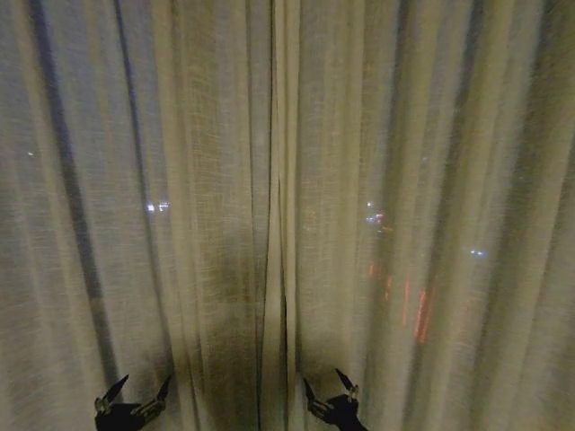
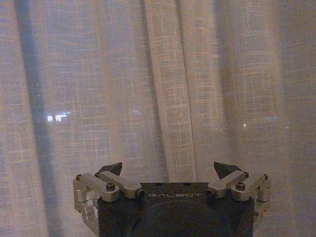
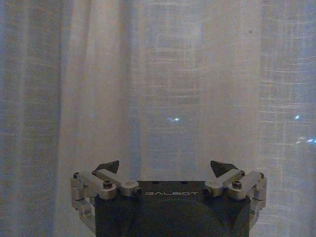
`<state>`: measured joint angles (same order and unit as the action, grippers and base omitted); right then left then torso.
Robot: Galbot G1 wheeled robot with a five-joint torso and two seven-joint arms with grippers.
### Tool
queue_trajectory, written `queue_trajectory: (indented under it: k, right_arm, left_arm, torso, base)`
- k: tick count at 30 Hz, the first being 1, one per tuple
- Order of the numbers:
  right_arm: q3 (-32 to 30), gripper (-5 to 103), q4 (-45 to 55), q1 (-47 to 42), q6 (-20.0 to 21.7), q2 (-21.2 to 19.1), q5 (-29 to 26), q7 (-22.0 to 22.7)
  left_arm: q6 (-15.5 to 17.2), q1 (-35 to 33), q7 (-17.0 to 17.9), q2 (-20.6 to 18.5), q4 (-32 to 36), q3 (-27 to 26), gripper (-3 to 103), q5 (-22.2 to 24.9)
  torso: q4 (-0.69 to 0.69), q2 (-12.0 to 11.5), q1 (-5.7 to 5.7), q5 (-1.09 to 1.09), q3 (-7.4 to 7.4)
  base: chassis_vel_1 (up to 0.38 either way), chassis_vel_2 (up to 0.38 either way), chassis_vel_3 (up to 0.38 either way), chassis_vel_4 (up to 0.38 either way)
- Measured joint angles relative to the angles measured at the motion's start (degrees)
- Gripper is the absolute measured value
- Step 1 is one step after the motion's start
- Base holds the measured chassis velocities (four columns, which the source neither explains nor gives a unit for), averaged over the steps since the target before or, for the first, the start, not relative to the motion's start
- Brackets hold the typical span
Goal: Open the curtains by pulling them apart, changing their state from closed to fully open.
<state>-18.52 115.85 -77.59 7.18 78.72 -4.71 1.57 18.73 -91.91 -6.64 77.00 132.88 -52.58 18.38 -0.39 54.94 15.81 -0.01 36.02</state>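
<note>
Two sheer cream-white curtains hang closed across the head view: the left panel (image 1: 135, 224) and the right panel (image 1: 431, 224) meet at a seam (image 1: 278, 269) in the middle. My left gripper (image 1: 139, 386) is low in front of the left panel, open, with nothing between its fingers. My right gripper (image 1: 328, 384) is low just right of the seam, also open and holding nothing. Pleated fabric (image 2: 163, 89) hangs ahead of the open left gripper (image 2: 168, 169) in the left wrist view. Ahead of the open right gripper (image 3: 165, 167) hangs flatter fabric (image 3: 168, 84).
Through the fabric, night city lights (image 1: 157, 207) and red glows (image 1: 418, 314) shine faintly. A dark vertical window bar (image 1: 76, 224) shows behind the left panel.
</note>
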Motion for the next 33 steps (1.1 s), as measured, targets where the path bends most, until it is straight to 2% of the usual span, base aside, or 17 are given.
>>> queue_trajectory:
  k: [2,6,11,18,27,33]
  right_arm:
    - [0.64,100,-2.63,1.92,-1.53,0.00,1.40,3.02]
    - [1.94,100,-4.94,3.80,-1.87,0.00,2.09,5.87]
    - [5.11,100,-5.96,5.06,-1.25,0.00,2.24,7.79]
    - [9.08,100,-5.06,4.20,-0.77,0.00,2.84,7.53]
    - [6.28,100,0.43,0.78,-0.63,0.00,3.27,5.73]
    - [9.94,100,-0.23,1.88,0.45,0.00,1.94,10.15]
  left_arm:
    - [-0.01,-0.03,0.01,0.12,0.31,0.12,100,-0.04]
    - [0.28,0.09,0.17,0.33,0.67,0.16,100,-0.18]
    - [0.37,0.09,0.28,0.36,0.52,-0.09,100,-0.27]
    - [0.40,-0.19,0.34,0.35,0.09,-0.49,100,-0.44]
    - [0.28,-0.10,0.35,0.20,-0.51,-0.44,100,-0.44]
    - [-0.13,0.21,0.33,0.10,-1.32,-0.09,100,-0.40]
  torso:
    - [0.00,0.00,0.00,-0.01,0.00]
    - [0.00,0.00,0.00,0.00,0.00]
    - [0.00,0.00,0.00,0.00,0.00]
    - [0.01,0.00,0.00,0.00,0.00]
    - [-0.01,0.00,-0.01,0.00,-0.01]
    - [0.01,0.00,-0.01,0.00,-0.01]
  base:
    - [0.000,0.000,0.000,0.000]
    - [0.000,0.000,0.000,0.000]
    - [0.000,0.000,0.000,0.000]
    - [0.000,0.000,0.000,0.000]
    - [0.000,0.000,0.000,0.000]
    - [0.000,0.000,0.000,0.000]
